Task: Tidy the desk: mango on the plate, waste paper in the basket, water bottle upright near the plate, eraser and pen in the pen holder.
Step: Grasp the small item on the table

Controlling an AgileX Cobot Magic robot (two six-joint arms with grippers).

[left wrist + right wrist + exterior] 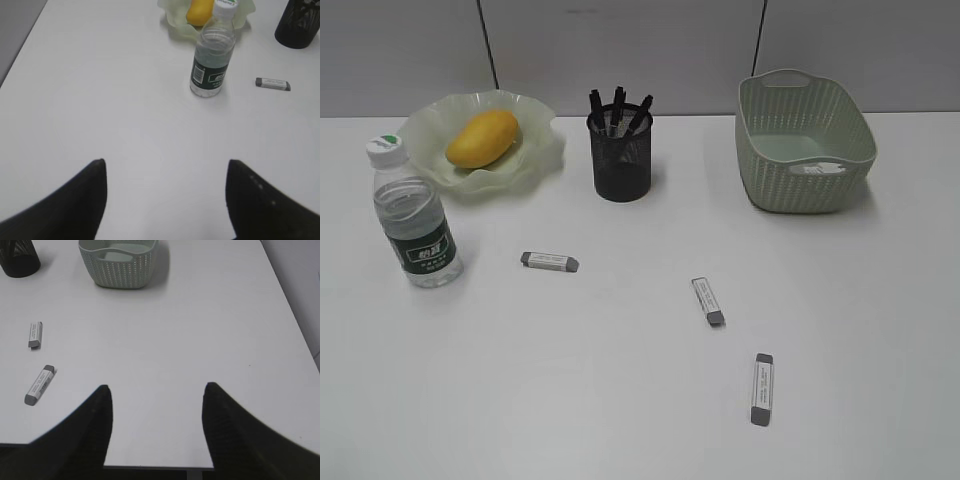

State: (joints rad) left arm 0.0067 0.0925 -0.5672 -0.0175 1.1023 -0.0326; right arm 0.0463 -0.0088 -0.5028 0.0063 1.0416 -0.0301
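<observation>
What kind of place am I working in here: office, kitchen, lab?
Probably an office-style desk setup: a plain white desk against grey panel walls, a mesh pen holder with pens, and erasers lying loose.

Desk [620, 420]: plate [535, 150] back left, mango [482, 138] on it. Water bottle [415, 215] upright just in front of plate's left side. Pen holder [621, 155] right of plate, back centre, pens [618, 108] standing in it. Basket [803, 140] back right, well apart from holder. Three erasers lie flat: first eraser [549, 261] in front of holder, right of bottle; second eraser [708, 300] centre-right; third eraser [762, 388] nearest front, right of second.
</observation>
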